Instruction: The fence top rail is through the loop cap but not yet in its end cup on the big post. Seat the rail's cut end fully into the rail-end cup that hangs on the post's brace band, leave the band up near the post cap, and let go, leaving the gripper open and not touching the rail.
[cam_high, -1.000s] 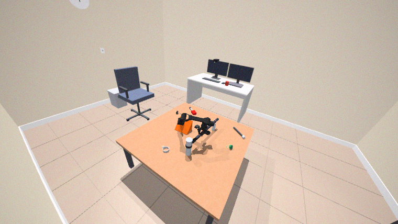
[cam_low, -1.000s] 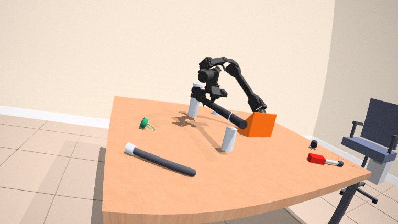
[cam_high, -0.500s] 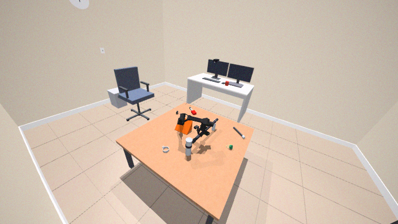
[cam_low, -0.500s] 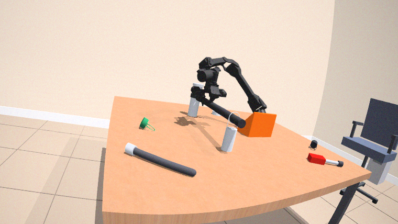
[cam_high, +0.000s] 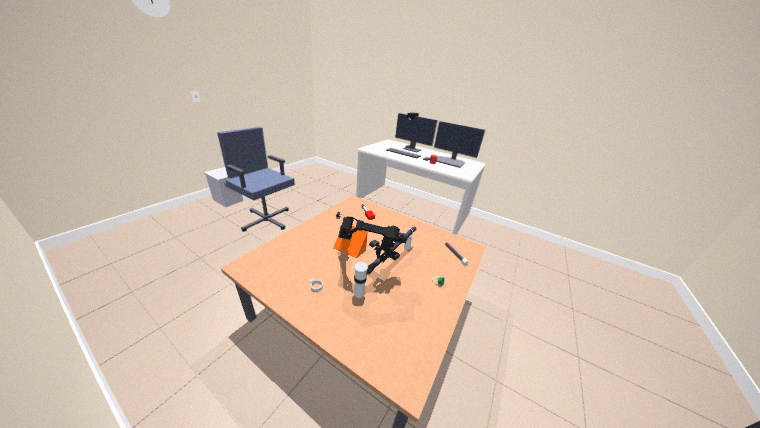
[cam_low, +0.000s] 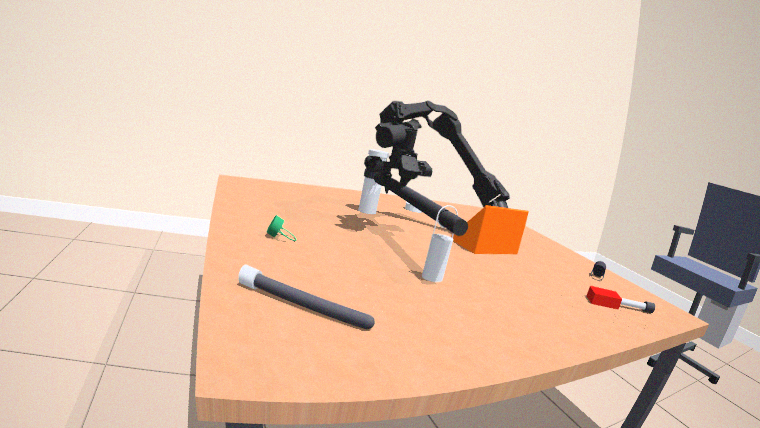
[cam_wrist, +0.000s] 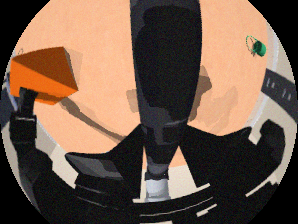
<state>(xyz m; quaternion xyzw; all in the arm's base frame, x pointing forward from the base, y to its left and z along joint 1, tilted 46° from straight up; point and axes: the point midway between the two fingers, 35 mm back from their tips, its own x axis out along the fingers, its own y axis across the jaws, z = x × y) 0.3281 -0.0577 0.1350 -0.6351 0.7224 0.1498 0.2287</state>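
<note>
A wooden surface (cam_low: 372, 350) carries the fence parts. The dark top rail (cam_low: 425, 204) runs level above it, passing through the wire loop cap (cam_low: 446, 215) on the small white post (cam_low: 437, 257) and reaching toward the big post (cam_low: 370, 194). The arm's gripper (cam_low: 405, 172) stands over the rail near the big post, its fingers clamped on the rail. Whether the rail's end sits in its cup cannot be told.
</note>
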